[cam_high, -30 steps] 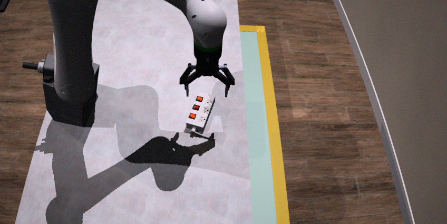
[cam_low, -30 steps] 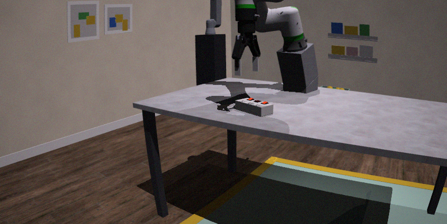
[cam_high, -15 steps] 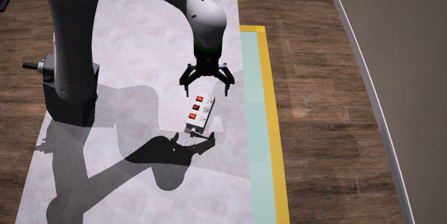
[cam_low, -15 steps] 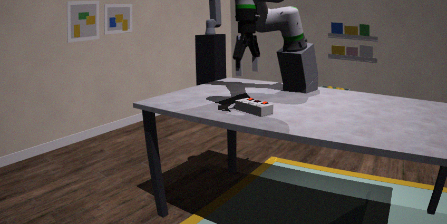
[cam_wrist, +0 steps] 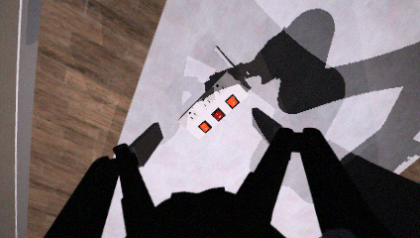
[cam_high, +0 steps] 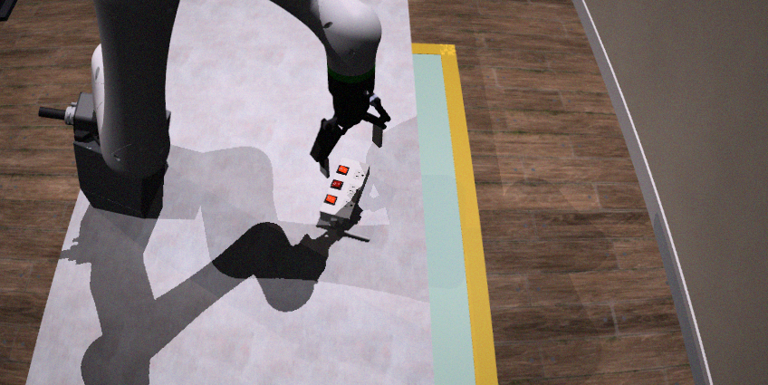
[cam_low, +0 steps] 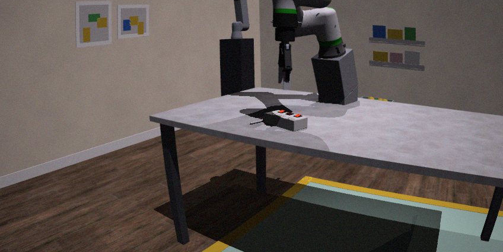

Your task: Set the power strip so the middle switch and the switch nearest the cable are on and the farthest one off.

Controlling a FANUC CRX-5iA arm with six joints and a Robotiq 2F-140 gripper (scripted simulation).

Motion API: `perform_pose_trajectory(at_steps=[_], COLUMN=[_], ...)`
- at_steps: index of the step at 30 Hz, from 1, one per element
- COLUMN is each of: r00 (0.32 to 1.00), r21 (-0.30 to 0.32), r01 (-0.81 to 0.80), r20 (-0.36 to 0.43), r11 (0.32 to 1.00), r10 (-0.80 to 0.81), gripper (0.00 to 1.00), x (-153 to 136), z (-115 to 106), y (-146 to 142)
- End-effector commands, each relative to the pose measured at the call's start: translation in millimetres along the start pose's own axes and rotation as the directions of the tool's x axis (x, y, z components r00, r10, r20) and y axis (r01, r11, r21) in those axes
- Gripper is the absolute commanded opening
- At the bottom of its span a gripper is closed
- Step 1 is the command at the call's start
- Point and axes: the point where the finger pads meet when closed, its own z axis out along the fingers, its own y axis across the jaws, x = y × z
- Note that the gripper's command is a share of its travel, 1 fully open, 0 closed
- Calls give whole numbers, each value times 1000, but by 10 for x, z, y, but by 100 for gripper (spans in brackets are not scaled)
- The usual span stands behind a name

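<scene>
The white power strip [cam_high: 353,188] [cam_low: 293,123] [cam_wrist: 212,104] lies on the table [cam_high: 242,84] [cam_low: 388,133] [cam_wrist: 188,166] with its three red switches facing up. Its short black cable [cam_high: 353,237] [cam_low: 254,121] [cam_wrist: 225,57] sticks out of one end. The switch nearest the cable [cam_high: 331,198] [cam_wrist: 232,101] and the farthest one [cam_high: 342,169] [cam_wrist: 204,126] glow bright orange. The middle switch [cam_high: 336,184] [cam_wrist: 218,114] looks darker red. My gripper [cam_high: 350,155] [cam_low: 285,77] [cam_wrist: 205,123] is open and empty. It hangs well above the strip's end away from the cable.
The strip lies close to the table's long edge, beyond which a teal floor zone [cam_high: 436,165] with a yellow border [cam_high: 463,165] shows. My arm's base [cam_high: 118,176] [cam_low: 333,76] stands on the table behind. A dark pedestal [cam_low: 236,66] stands beyond the far corner.
</scene>
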Motion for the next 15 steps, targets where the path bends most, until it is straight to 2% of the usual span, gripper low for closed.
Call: perform_pose_trajectory(at_steps=[1, 5, 9, 11, 12, 15], r00=[961, 888, 777, 777, 676, 573], r21=[9, 6, 1, 1, -3, -8], r01=[275, 461, 630, 630, 737, 820], r20=[9, -1, -8, -8, -11, -16], r11=[961, 888, 777, 777, 676, 573], r10=[-275, -461, -630, -630, -737, -820], gripper=[100, 100, 100, 100, 100, 100], x=[-155, -292, -418, -418, -446, -516], z=[100, 178, 245, 245, 259, 294], y=[-31, -52, -68, -68, -71, -78])
